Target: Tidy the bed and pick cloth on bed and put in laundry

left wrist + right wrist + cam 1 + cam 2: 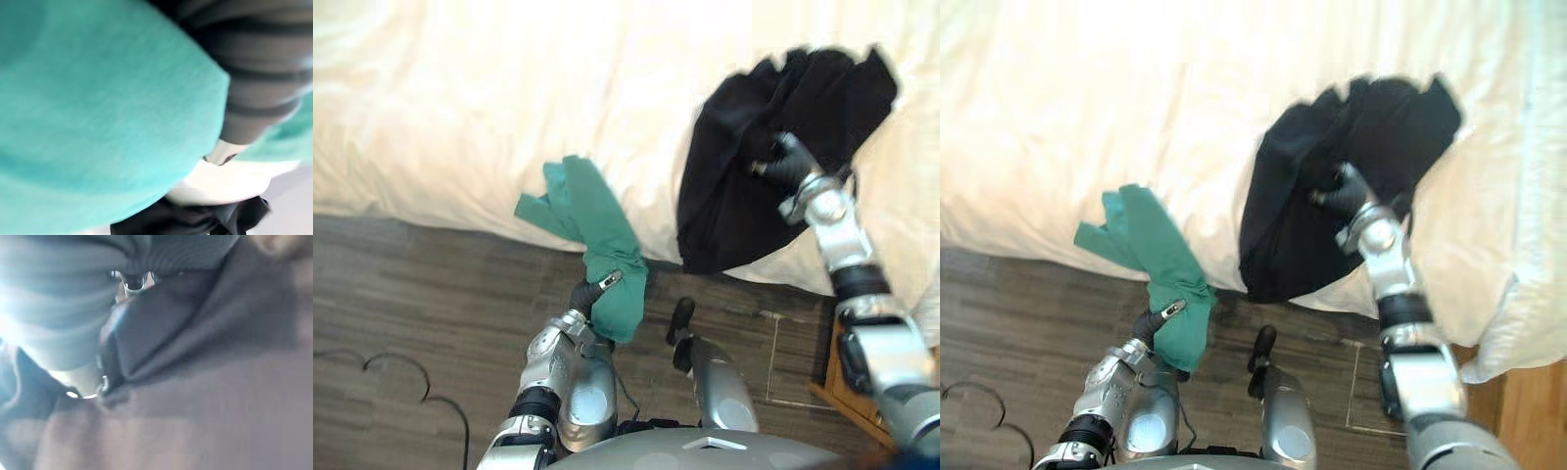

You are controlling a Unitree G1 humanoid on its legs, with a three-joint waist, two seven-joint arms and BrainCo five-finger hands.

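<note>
Looking down on a bed (pixel 460 98) spread with a rumpled cream duvet (pixel 1058 108) across the far half of the scene, with a dark wood-plank floor (pixel 411 294) along its near edge and a thin pale line (pixel 773 357) marked on the boards toward the right. Held up from the lower left, at the bed's edge and over the floor: the left robot hand (pixel 588 296), gripping a green cloth (pixel 597 225), the dark ribbed cover showing on top of it, the cloth hanging a little below it and standing above it in loose folds overlapping the side of the duvet. Clasped on the fabric, in the left wrist view too. Stretched forward on the right, arm nearly straight: the right robot hand (pixel 785 162), sunk into the middle of a black cloth (pixel 734 196) bunched on the duvet toward the bed's right side and spilling over the near edge toward the floor. Half spread there, cannot tell whether closing, dark cover against dark fabric. Green and black apart, with bare duvet between. Counting up: one bed, two cloths, one green and one black, and two robot hands, one at each cloth.
</note>
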